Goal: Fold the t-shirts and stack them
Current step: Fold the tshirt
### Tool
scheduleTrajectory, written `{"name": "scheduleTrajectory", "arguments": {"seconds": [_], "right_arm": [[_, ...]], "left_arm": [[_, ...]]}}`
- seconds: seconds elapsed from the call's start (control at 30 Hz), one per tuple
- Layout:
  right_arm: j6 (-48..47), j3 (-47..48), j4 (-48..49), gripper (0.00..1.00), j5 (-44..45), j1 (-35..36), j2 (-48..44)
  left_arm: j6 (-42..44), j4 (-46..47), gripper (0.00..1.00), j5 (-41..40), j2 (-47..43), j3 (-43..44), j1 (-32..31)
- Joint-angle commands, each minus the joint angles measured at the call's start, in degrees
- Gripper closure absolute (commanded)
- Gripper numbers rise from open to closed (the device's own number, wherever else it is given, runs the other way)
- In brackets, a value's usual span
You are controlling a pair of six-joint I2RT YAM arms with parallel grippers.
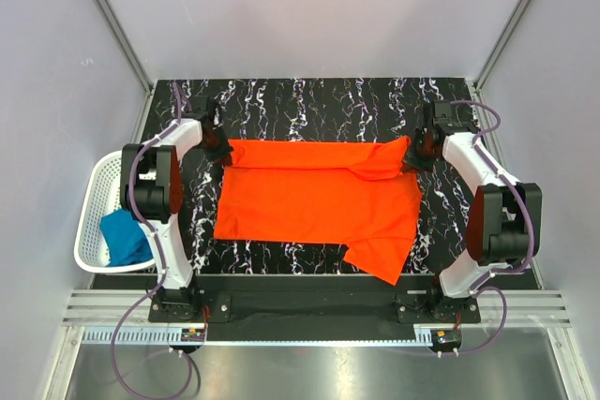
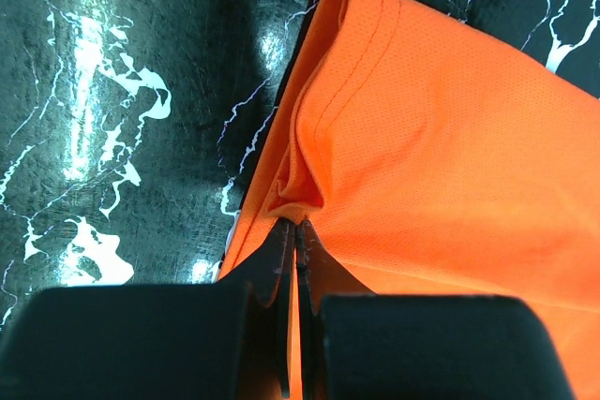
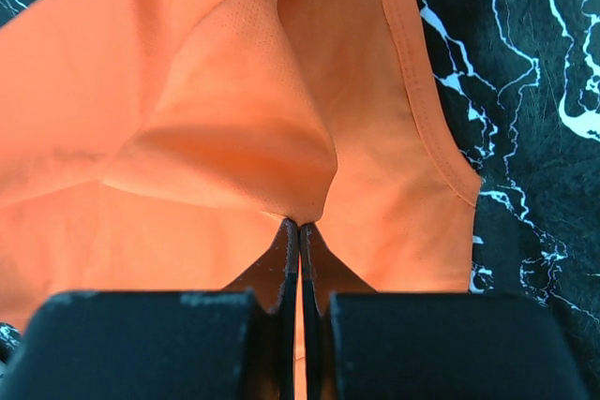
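Note:
The orange-red t-shirt lies spread across the black marbled table, its far edge folded toward me as a raised band. My left gripper is shut on the shirt's far left corner; in the left wrist view the fabric bunches at the fingertips. My right gripper is shut on the far right corner, and the cloth puckers at its tips. One sleeve hangs toward the near edge. The teal blue t-shirt sits crumpled in the basket.
A white mesh basket stands on the table's left edge beside the left arm. Grey walls close in the back and sides. A metal rail carries both arm bases along the near edge.

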Motion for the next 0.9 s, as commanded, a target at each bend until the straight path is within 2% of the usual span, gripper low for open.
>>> {"name": "scheduleTrajectory", "arguments": {"seconds": [0.0,0.4,0.67,0.73,0.8,0.83,0.87], "right_arm": [[-0.48,-0.15,0.22,1.00,-1.18,-0.46,-0.18],[-0.30,-0.67,-0.04,1.00,0.14,-0.63,0.88],[3.91,-5.41,-1.71,0.99,0.85,-0.81,1.14],[5.23,-6.82,-1.63,0.87,-1.16,-1.59,1.93],[5.68,-7.61,-2.41,0.81,-6.07,-4.65,2.38],[4.55,-7.09,-3.38,0.65,-5.92,-5.46,1.68],[3.66,-6.22,-5.21,0.56,-4.62,-5.82,0.45]], "left_arm": [[1.07,0.42,1.00,-0.57,0.02,0.99,0.13],[1.16,0.51,1.00,-0.74,0.29,0.38,0.13],[1.33,0.42,0.94,-1.10,-0.24,0.11,0.22],[1.33,0.42,0.87,-1.27,-0.94,-0.15,0.13],[1.07,-0.02,0.84,-1.10,-2.16,-0.15,0.13],[0.98,-0.63,0.79,-1.10,-2.78,0.11,0.13],[0.89,-1.33,0.75,-1.01,-3.40,0.46,0.13]]}}
